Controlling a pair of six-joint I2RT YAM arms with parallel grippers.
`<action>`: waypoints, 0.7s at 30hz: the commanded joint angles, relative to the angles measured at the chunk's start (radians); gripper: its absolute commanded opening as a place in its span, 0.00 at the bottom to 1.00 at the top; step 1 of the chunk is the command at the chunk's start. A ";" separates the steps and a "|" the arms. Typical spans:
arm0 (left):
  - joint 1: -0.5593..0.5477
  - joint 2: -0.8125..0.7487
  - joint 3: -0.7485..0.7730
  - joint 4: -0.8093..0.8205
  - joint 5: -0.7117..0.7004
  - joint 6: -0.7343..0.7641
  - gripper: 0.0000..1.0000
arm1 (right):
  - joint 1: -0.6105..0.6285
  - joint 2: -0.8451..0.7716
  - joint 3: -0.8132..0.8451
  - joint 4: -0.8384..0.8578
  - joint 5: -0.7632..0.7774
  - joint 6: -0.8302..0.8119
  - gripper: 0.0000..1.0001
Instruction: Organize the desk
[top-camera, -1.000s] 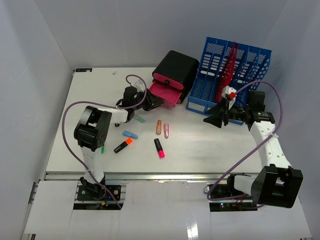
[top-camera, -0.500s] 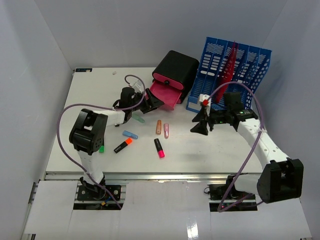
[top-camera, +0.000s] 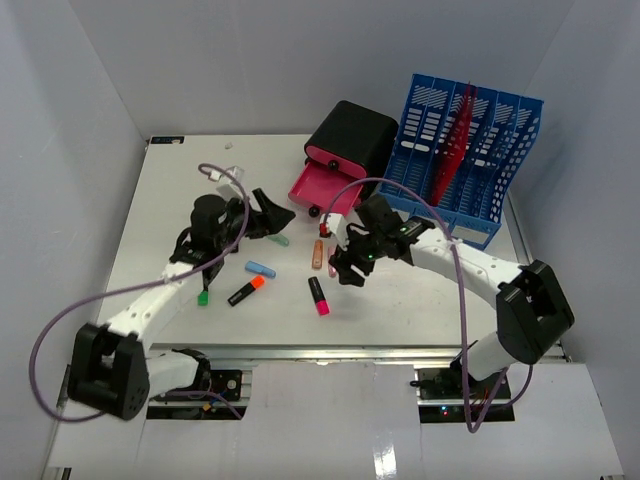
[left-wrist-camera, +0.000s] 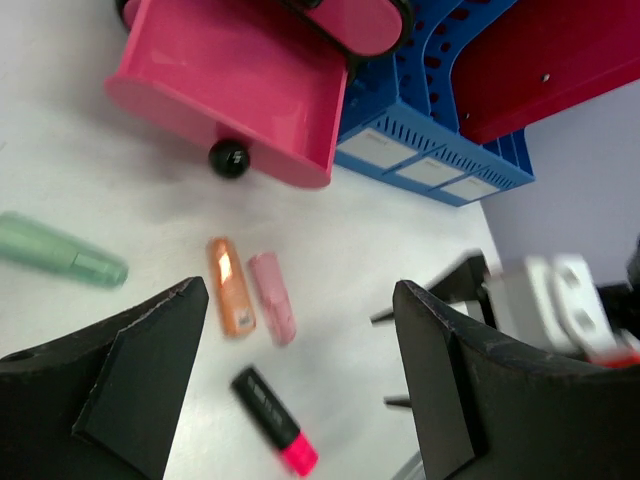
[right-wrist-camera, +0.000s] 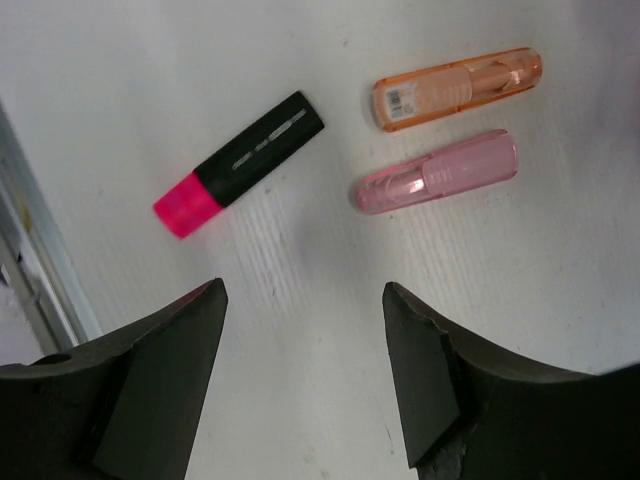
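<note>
Pale grey walls enclose the white desk (top-camera: 420, 295), which ends at a metal rail in front of my arms' bases, with loose pens scattered across its middle. My right gripper (right-wrist-camera: 300, 320) hovers, fingers apart and empty, above a pink tube (right-wrist-camera: 437, 172), an orange tube (right-wrist-camera: 457, 88) and a pink-tipped black highlighter (right-wrist-camera: 240, 162). My left gripper (left-wrist-camera: 295, 350), likewise spread and empty, faces the pink drawer (left-wrist-camera: 230, 85), which is pulled open. Step in hand, as I judge it: selecting a pen to collect. Next move: descend, straddle one tube across its narrow width, close, and carry it to the drawer.
</note>
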 joint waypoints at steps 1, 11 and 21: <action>0.005 -0.299 -0.104 -0.264 -0.183 0.026 0.86 | 0.045 0.095 0.047 0.197 0.284 0.309 0.71; 0.006 -0.748 -0.261 -0.542 -0.278 -0.128 0.86 | 0.078 0.298 0.140 0.275 0.450 0.567 0.75; 0.006 -0.840 -0.245 -0.629 -0.253 -0.183 0.86 | 0.081 0.398 0.151 0.277 0.530 0.577 0.67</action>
